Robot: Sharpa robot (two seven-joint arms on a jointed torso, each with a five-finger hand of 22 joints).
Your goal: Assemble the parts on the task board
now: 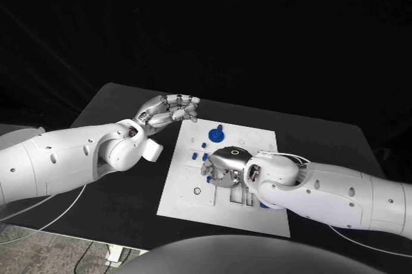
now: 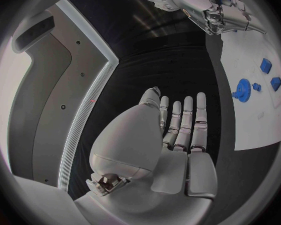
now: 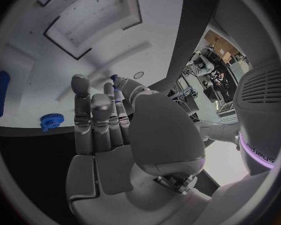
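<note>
Head view: right hand (image 1: 225, 165) over task board (image 1: 262, 217), perhaps pinching a part (image 3: 117, 93)

Worktop (image 1: 120, 107): matt black, finely textured.
Task board (image 1: 184, 193): smooth matt white plate.
Parts (image 1: 215, 133): blue, plastic-looking.
Left hand (image 1: 169, 111): silvery metallic sheen.
Right hand (image 1: 225, 165): same sheen.

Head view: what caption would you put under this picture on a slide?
Right hand works over the white task board near a blue gear, while the left hand hovers, fingers curled, at the board's far corner.
</note>
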